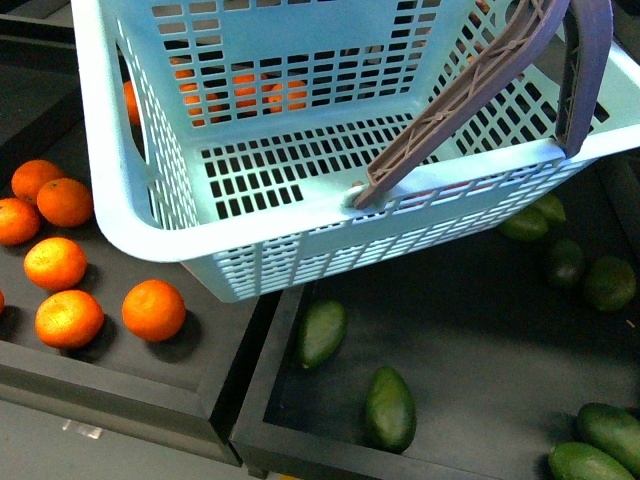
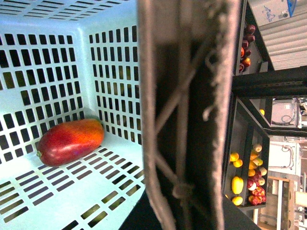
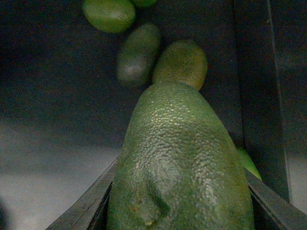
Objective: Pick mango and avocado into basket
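Observation:
The pale teal basket (image 1: 250, 235) hangs tilted over the trays in the front view, its brown handles (image 1: 470, 95) raised at the upper right. In the left wrist view the basket wall (image 2: 57, 62) and floor show, with a red mango (image 2: 70, 142) lying in its corner. My left gripper is shut on the basket handle (image 2: 187, 115), which fills that view; the gripper itself is hidden. In the right wrist view my right gripper (image 3: 180, 211) is shut on a dull green avocado (image 3: 180, 158), held above the dark tray. Neither gripper shows in the front view.
Oranges (image 1: 68, 290) lie in the left black tray. More avocados (image 1: 390, 408) lie in the right black tray (image 1: 262, 400), some under the basket's right end (image 1: 566, 262). Loose avocados (image 3: 180, 62) lie below my right gripper. Shelves of fruit (image 2: 249, 177) stand beyond the basket.

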Motion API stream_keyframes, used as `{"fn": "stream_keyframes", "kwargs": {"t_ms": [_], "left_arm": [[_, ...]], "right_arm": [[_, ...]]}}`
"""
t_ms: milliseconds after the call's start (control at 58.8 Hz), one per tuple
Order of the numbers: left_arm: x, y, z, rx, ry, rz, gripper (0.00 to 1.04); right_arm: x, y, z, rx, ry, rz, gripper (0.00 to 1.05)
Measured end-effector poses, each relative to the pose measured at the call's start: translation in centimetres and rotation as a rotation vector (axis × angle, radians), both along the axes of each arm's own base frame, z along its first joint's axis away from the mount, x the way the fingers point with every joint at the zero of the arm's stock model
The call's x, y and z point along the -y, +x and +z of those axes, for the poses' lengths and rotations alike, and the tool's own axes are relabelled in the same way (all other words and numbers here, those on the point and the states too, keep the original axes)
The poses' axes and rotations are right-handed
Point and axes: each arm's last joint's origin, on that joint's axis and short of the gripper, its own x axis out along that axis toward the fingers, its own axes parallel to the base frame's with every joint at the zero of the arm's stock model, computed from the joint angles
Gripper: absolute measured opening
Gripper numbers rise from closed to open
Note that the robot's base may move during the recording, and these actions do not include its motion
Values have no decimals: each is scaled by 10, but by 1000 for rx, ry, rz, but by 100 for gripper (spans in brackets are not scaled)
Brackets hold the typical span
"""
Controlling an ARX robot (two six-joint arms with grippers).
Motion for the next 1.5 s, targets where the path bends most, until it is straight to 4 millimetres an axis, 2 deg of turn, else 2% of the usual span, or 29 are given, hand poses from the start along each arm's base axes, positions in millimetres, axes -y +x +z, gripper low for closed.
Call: {"fn": "stream_keyframes", "kwargs": {"t_ms": [68, 119, 255, 340, 459, 578, 714, 799, 935, 1190, 1428, 1496], "left_arm": [[0, 0, 0, 0, 0, 0, 6], [0, 0, 0, 0, 0, 1, 6], [0, 0, 0, 0, 0, 0, 6], [0, 0, 0, 0, 0, 0, 6], [0, 0, 0, 0, 0, 0, 6], [0, 0, 0, 0, 0, 0, 6], [0, 0, 0, 0, 0, 0, 6], [0, 0, 0, 0, 1, 0, 6], [0, 0, 0, 0, 0, 0, 6], [0, 0, 0, 0, 0, 0, 6], [0, 0, 0, 0, 0, 0, 6], [0, 0, 0, 0, 0, 0, 6]], "right_arm": [[2, -17, 27, 51, 23, 6, 53], [4, -31, 55, 110, 45, 8, 53], [6, -46, 100, 213, 44, -5, 53], [-2, -54, 139, 318, 49, 5, 53], [-21, -57, 166, 393, 66, 29, 53], [-51, -54, 186, 458, 89, 69, 53], [-89, -43, 193, 483, 126, 128, 53], [-119, -26, 197, 497, 147, 163, 53], [-146, -5, 195, 496, 155, 184, 53], [-175, 33, 184, 473, 155, 190, 53], [-188, 50, 163, 418, 136, 191, 53], [-187, 51, 159, 409, 128, 184, 61]]}}
